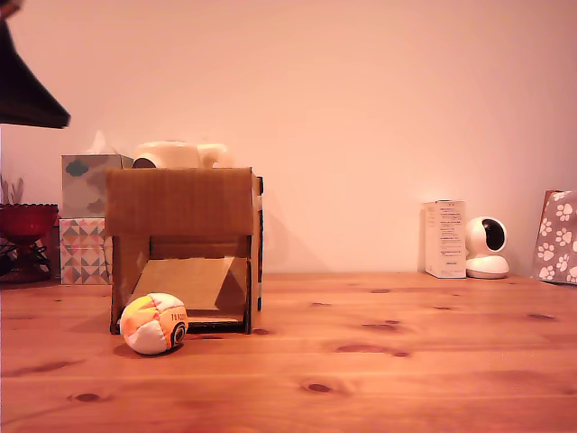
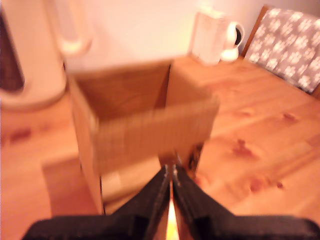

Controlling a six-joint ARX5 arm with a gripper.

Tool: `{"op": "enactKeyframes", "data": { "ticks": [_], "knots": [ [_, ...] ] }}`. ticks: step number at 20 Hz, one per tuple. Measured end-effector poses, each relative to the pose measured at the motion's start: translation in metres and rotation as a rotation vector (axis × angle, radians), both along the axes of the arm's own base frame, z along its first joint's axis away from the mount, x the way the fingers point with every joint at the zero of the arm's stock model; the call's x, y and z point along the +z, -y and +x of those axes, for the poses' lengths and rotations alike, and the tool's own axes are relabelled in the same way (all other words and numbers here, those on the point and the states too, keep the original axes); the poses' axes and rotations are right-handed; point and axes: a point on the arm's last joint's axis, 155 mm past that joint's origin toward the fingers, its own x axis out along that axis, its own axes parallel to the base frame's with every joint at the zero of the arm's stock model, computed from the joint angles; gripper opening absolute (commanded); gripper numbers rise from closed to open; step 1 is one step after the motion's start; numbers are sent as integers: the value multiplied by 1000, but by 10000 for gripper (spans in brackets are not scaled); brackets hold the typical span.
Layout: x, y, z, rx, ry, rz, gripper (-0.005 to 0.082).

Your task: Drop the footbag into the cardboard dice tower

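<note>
The footbag (image 1: 153, 323), orange, yellow and white with a dark round mark, lies on the wooden table (image 1: 379, 361). It touches the front left corner of the cardboard dice tower (image 1: 184, 248) as the exterior view shows it. The tower's front opening shows its sloped ramp. In the wrist view my gripper (image 2: 171, 169) is shut, its black fingertips meeting in front of the tower's lower opening. I hold nothing. Only a dark wedge of the arm (image 1: 27, 95) shows at the exterior view's top left.
Patterned tissue boxes (image 1: 87, 216) and a red bowl (image 1: 25, 219) stand at the exterior view's left, with a cream appliance (image 1: 180, 154) behind the tower. A white carton (image 1: 444, 238), a white camera (image 1: 487, 247) and a paw-print bag (image 1: 557, 236) line the wall at the right.
</note>
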Motion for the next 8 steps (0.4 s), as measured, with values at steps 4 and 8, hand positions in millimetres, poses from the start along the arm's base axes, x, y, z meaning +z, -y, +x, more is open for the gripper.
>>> {"op": "enactKeyframes", "data": {
  "ticks": [4, 8],
  "knots": [
    [1, -16, -13, 64, -7, 23, -1],
    [12, -23, -25, 79, 30, 15, -1]
  ]
}}
